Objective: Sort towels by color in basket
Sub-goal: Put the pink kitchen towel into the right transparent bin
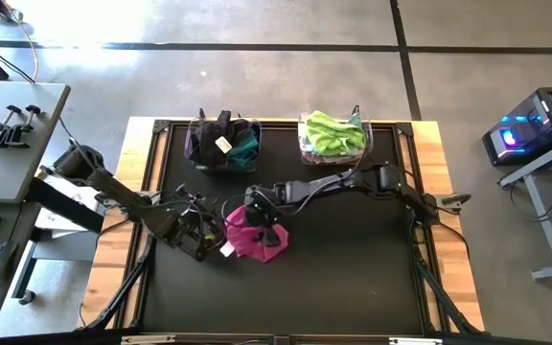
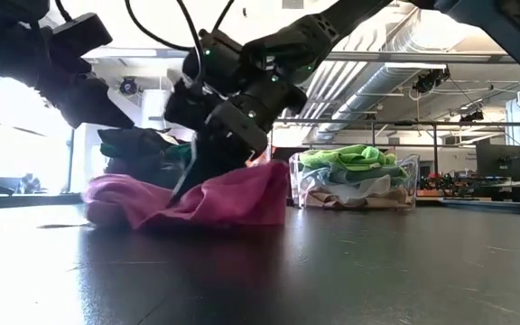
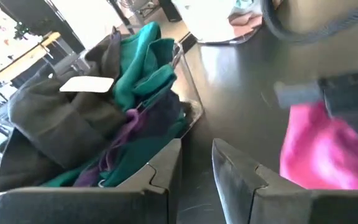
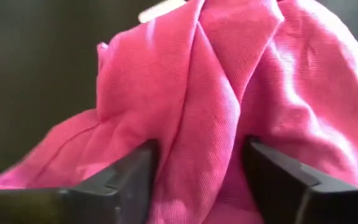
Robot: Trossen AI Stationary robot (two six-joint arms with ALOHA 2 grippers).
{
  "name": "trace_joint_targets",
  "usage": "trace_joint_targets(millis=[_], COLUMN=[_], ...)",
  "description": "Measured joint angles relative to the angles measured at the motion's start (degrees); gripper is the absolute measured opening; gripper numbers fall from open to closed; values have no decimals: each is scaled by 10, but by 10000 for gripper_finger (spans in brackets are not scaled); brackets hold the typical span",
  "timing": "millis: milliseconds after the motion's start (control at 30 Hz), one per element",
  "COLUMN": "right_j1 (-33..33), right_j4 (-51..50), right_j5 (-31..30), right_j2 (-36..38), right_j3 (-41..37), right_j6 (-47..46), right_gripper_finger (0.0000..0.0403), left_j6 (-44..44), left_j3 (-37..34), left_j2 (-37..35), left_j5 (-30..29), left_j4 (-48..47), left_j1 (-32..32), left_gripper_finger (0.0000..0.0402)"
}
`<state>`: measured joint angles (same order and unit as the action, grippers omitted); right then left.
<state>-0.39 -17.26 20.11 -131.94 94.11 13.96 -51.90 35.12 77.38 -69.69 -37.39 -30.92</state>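
Note:
A magenta towel (image 1: 249, 241) lies crumpled on the black mat near the table's middle. My right gripper (image 1: 262, 222) is on top of it, open astride a raised ridge of the cloth (image 4: 197, 93). My left gripper (image 1: 199, 235) hovers just left of the towel, its fingers (image 3: 166, 174) a narrow gap apart and holding nothing. At the far edge stand two clear baskets. The left one (image 1: 195, 129) holds black, teal and purple towels (image 3: 135, 81). The right one (image 1: 307, 153) holds lime green towels (image 1: 333, 134) over paler ones (image 2: 350, 185). My right gripper has its two fingers well apart on either side of a raised fold of the magenta towel (image 4: 197, 174), not yet pinching it. The fingers come from above, slanting down from the table's right. The towel's spread edges (image 2: 125, 203) rest on the mat.
A white tag (image 1: 223, 145) lies on the dark towels in the left basket. The mat's wooden border (image 1: 439, 240) frames it. Bare mat (image 1: 353, 278) lies toward the near and right sides. A desk with clamps (image 1: 12, 125) stands left of the table.

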Motion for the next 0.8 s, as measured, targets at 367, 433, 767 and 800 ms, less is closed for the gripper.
trace_joint_targets(millis=[367, 433, 767, 800], right_j1=[11, 21, -9, -21], right_j4=[-314, -344, -266, -251], right_j5=[-216, -222, -379, -396], right_j2=[79, 110, 427, 458], right_j3=[-5, -9, -240, -262], right_j6=[-23, -18, -50, -43], right_gripper_finger=[33, 12, 7, 6], left_j6=[15, 12, 38, 49], left_j3=[-2, -2, -2, -2], left_j2=[2, 3, 21, 25], left_j5=[2, 2, -1, -2], left_j4=[35, 35, 80, 89], left_j1=[-19, -25, -31, -28], left_gripper_finger=[78, 78, 78, 78])
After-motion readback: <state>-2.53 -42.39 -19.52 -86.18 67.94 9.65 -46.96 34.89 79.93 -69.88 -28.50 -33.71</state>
